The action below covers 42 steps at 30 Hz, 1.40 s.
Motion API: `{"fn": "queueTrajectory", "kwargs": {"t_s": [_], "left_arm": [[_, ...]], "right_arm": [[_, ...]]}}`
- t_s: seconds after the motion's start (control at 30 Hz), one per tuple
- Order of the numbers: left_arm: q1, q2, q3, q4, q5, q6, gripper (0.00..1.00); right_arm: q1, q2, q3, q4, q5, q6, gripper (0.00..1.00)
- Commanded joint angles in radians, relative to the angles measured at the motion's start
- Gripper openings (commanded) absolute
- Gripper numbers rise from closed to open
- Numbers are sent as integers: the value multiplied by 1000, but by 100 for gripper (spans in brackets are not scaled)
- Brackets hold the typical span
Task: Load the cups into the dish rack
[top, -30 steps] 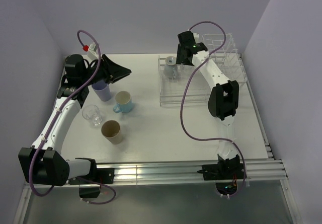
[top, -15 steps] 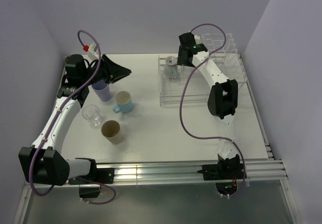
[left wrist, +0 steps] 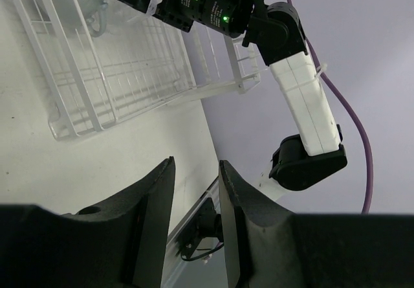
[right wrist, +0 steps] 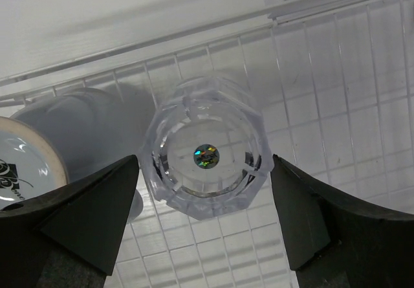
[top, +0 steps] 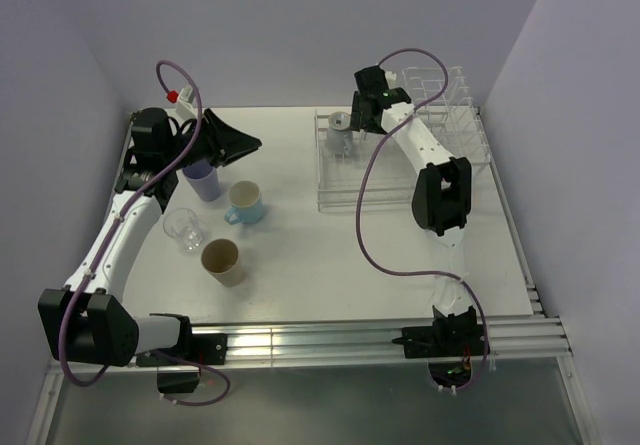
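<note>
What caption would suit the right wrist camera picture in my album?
The right gripper, open, flanks a clear glass on the dish rack grid, next to a pale mug.

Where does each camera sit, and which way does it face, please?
Top external: above and behind, looking down at the table; left arm and right arm show.
Left wrist: looks sideways at the dish rack; left fingers below.
Right wrist: straight down on a clear glass between the right fingers.
All three share the dish rack.
</note>
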Motion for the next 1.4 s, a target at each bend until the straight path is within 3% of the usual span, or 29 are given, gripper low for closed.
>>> {"fn": "queueTrajectory", "kwargs": {"t_s": [0.0, 0.3, 0.53, 0.67, 0.83, 1.03, 1.37], "left_arm": [[2, -3, 15, 16, 12, 22, 39], [2, 2, 11, 24, 9, 23, 39], [2, 11, 20, -1, -8, 46, 39], [1, 6, 43, -92, -127, 104, 39], [1, -11, 89, -304, -444, 186, 39], [2, -49, 80, -428, -702, 224, 40], [-10, 37, 5, -495, -827, 293, 35]], "right_arm": [[-5, 3, 32, 9, 24, -2, 90], [-5, -31, 20, 8, 41, -5, 95], [4, -184, -81, 48, 106, 12, 95], [11, -256, -158, 72, 99, 24, 95], [12, -325, -219, 95, 76, 43, 96], [34, -430, -321, 141, 60, 38, 96], [103, -671, -497, 222, -5, 37, 96]]}}
